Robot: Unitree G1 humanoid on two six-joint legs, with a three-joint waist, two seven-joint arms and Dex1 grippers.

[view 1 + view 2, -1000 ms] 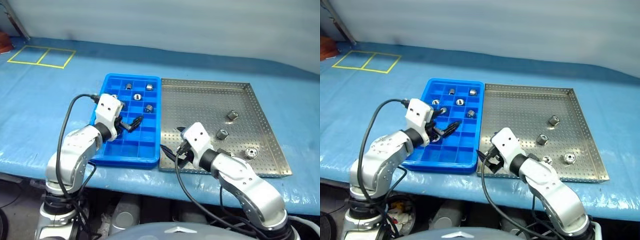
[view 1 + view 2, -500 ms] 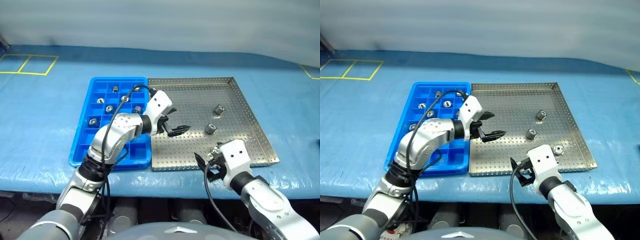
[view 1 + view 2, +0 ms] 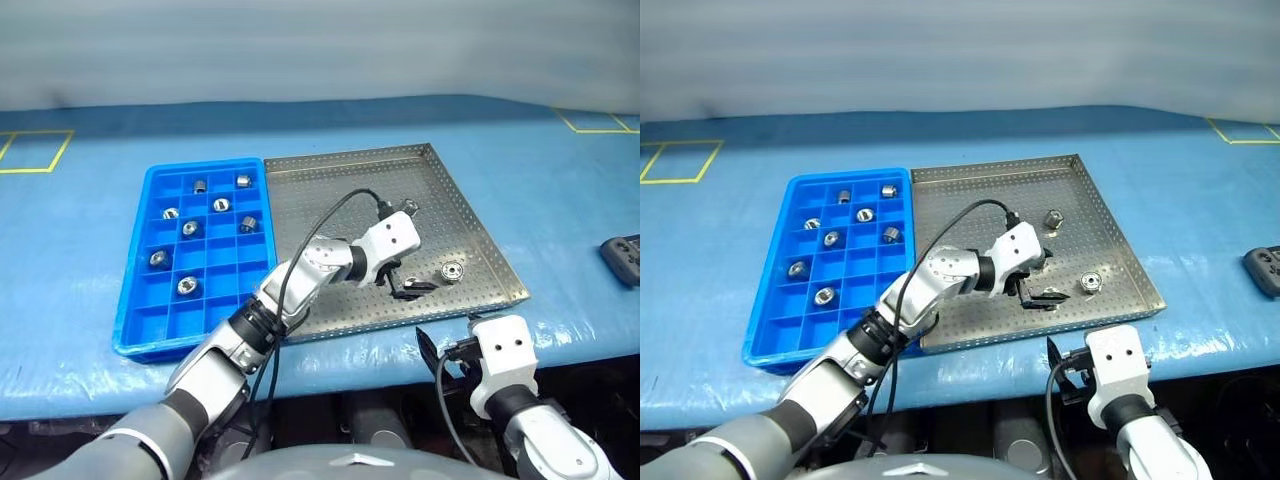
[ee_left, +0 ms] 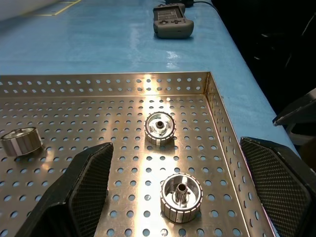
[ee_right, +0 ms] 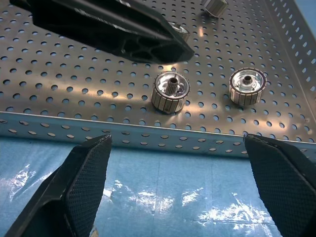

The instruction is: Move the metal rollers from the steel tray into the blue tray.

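The steel tray [image 3: 330, 190] lies in the middle of the blue-covered table, with the blue tray [image 3: 140, 320] touching its left side. Several metal rollers [image 3: 190, 228] sit in the blue tray's compartments. My left gripper [image 3: 409, 285] reaches across low over the steel tray's front right part. It is open, with one roller [image 4: 181, 190] standing between its fingers [image 4: 84, 182] and another roller [image 4: 159, 129] just beyond. A further roller [image 3: 410, 208] lies deeper in the tray. My right gripper [image 3: 445, 358] is open and empty just outside the tray's front rim [image 5: 148, 133].
A black handheld controller [image 3: 622, 258] lies on the table to the right of the steel tray. Yellow tape marks [image 3: 30, 150] are on the cover at the far left and far right. The table's front edge runs close to the steel tray's front rim.
The camera has swung right. My left arm swept from the blue tray across to the steel tray's front right. My right arm drew back off the tray past its front rim. Both stayed open.
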